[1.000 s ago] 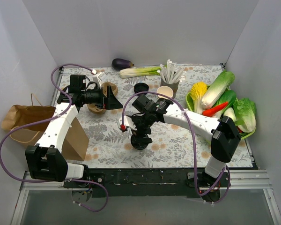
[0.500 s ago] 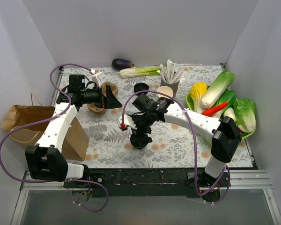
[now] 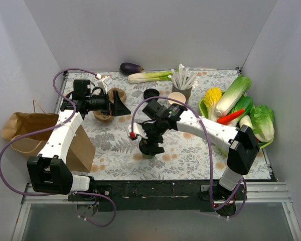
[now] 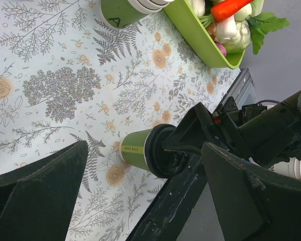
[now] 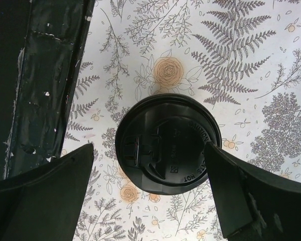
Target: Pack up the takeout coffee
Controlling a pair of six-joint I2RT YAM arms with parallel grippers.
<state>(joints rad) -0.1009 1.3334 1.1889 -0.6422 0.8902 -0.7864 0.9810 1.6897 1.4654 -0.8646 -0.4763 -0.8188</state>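
Note:
The takeout coffee (image 4: 135, 149) stands upright on the flowered mat near the table's front edge, green below, with a round black lid (image 5: 168, 143). My right gripper (image 3: 151, 145) hangs directly over it, open, with one finger (image 5: 45, 196) on each side of the lid and not touching it. From above, that gripper hides most of the cup. My left gripper (image 3: 119, 106) is open and empty at the back left, well away from the cup and looking towards it.
A brown paper bag (image 3: 30, 131) stands at the left edge beside the left arm. Behind are a loose black lid (image 3: 151, 93), a lidless cup (image 3: 177, 98), a cup of stirrers (image 3: 182, 80), an eggplant (image 3: 131, 68), and a green vegetable tray (image 4: 205, 42) at right.
My right gripper has shifted slightly over the coffee, so its lid no longer shows from above. The left arm has not moved.

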